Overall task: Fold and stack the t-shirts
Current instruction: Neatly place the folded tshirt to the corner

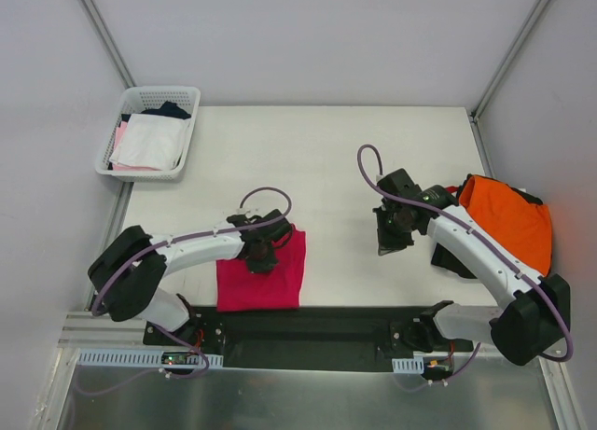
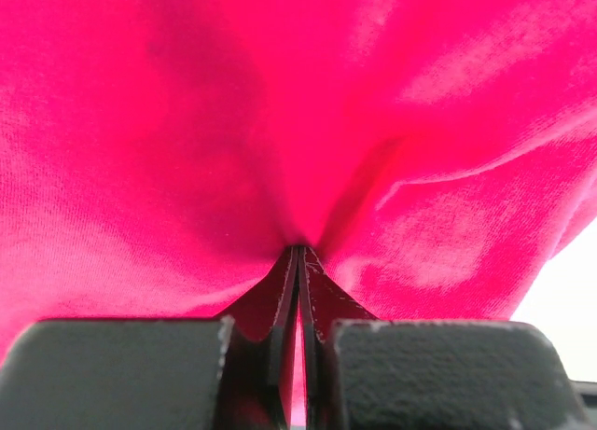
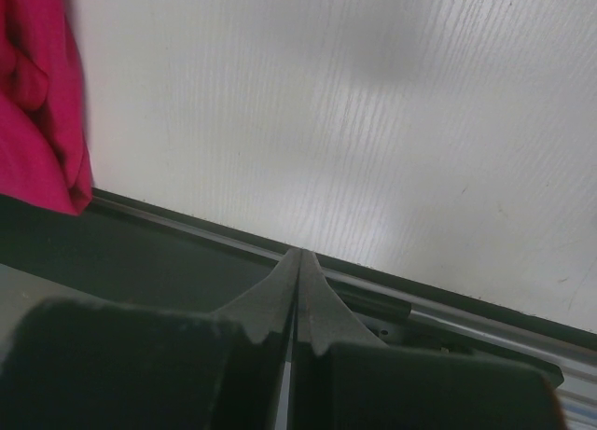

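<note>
Our left tool [image 2: 298, 253] is closed tight, and creases in the crimson-magenta cotton t-shirt [image 1: 278, 283] run in towards its tips, so we judge that it has a pinch of that cloth near the middle of the shirt. Our right tool [image 3: 298, 255] is closed too, with nothing in it, and hangs over bare white worktop [image 1: 354, 150] between the two piles. The magenta shirt lies as a folded, nearly square pad at the near edge of the worktop, its sides roughly in line with that edge. It has no clear long axis, and we cannot tell which way the neck points. The bright orange t-shirt [image 1: 508, 220] lies bunched at the right side, its length running from the far left towards the near right. We expect both to be light, limp and prone to slump out of shape, so they are best taken by a hem or a folded edge.
</note>
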Robot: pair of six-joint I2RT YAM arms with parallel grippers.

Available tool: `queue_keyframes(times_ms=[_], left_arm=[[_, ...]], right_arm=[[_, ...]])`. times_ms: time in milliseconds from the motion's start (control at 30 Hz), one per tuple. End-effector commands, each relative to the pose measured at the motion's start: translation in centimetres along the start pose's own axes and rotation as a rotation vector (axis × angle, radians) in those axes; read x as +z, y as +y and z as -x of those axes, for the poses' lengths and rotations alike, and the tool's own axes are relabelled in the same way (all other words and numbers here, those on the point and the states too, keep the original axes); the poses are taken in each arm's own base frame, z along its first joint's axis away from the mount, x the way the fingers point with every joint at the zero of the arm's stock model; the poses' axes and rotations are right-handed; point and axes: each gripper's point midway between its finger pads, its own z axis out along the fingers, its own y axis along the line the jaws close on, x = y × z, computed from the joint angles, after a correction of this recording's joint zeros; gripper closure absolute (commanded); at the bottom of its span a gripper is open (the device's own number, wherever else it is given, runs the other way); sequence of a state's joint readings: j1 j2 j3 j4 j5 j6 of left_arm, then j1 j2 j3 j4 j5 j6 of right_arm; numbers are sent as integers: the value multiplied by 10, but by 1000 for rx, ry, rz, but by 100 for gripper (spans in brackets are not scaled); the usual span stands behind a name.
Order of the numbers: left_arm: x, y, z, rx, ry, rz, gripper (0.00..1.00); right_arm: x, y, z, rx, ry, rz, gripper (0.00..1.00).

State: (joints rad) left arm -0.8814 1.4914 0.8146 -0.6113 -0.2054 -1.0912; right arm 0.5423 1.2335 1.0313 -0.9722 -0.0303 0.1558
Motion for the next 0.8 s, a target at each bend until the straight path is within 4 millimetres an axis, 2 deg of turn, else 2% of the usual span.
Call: queue_keyframes(times_ms=[0, 533, 700, 767], left_arm=[[11, 64, -40, 27, 141, 192, 100], [7, 106, -67, -84, 217, 235, 100], [0, 110, -64, -124, 214, 290, 100], [-3, 106, -55, -108, 189, 307, 100]], right_arm=[[-2, -1, -2, -14, -12, 2, 99], [-6, -5, -11, -22, -17, 6, 99], [-7, -5, -12, -12, -27, 14, 99], [-8, -5, -13, -9, -32, 16, 99]])
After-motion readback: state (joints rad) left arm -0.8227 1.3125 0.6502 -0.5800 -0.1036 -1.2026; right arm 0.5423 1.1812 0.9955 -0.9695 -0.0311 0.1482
